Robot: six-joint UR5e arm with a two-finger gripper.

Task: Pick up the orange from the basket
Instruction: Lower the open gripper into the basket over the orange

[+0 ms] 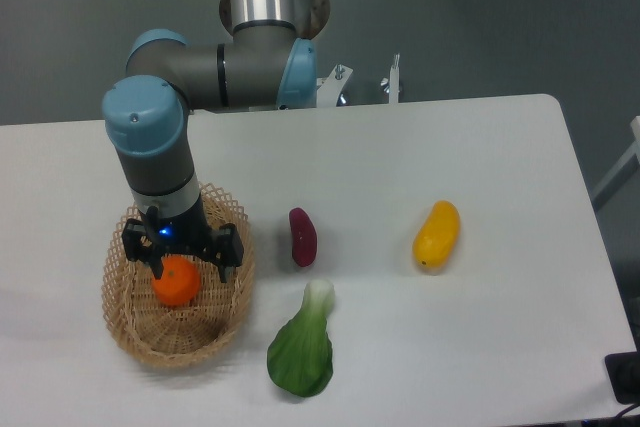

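Orange (176, 283) is sitting inside the wicker basket (215, 332) near the table's front-left corner. I'm holding the gripper (182, 265) wide, fingers above the fruit. I'm judging the best move is lowering, squeezing gently on its widest part, then lifting straight up, clearing the rim.

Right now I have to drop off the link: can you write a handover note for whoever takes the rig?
Gripper: above the basket and the orange; not yet closed on it.
Orange: in the basket, not clearly lifted.
On the table, untouched: purple vegetable, yellow fruit, leafy green.
Done: approach.
Left: lower, grasp, lift the orange out.
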